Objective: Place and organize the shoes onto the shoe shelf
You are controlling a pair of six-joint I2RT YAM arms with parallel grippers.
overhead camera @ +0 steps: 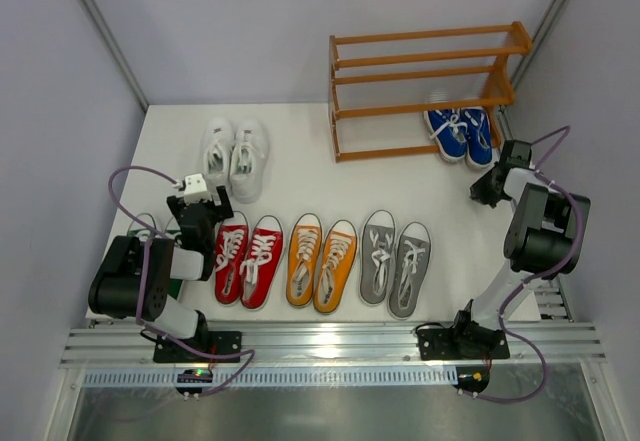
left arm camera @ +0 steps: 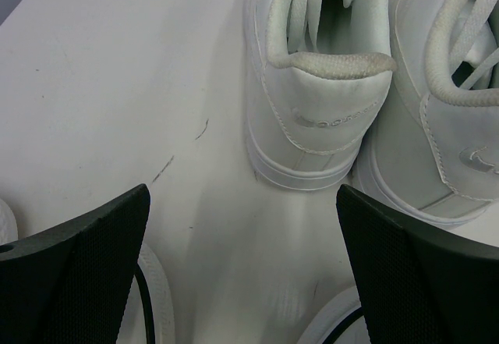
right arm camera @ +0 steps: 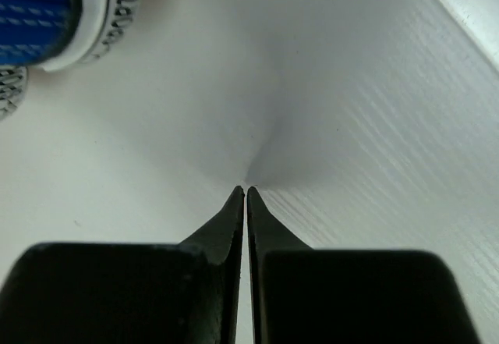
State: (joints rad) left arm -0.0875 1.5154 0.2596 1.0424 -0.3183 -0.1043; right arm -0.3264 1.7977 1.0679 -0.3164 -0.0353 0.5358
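Low on the shoe shelf (overhead camera: 430, 34) we have only the blue pair (overhead camera: 460, 133); other pairs (overhead camera: 335, 261) wait; left gripper (left arm camera: 242, 203) wide, right gripper (right arm camera: 246, 192) pinched empty.

The left gripper (left arm camera: 242, 203) stands fully open. Its two black, textured fingers (left arm camera: 86, 270) enter at the lower corners, well apart, with bare white table (left arm camera: 117, 86) showing between them. Ahead of the gripper, heels toward the camera, sit a white shoe (left arm camera: 320, 86) centred above the gap and a second white shoe (left arm camera: 448, 125) just beside it at the right edge, partly cut off. The centred shoe shows a padded collar and a small embossed logo (left arm camera: 331, 119) on the heel. The second shows white laces (left arm camera: 460, 24). Two short dark scuffs (left arm camera: 201, 129) mark the table left of the heel. At the bottom edge, inside each finger, rounded white rims (left arm camera: 156, 297) with a dark line appear; what they belong to cannot be determined.
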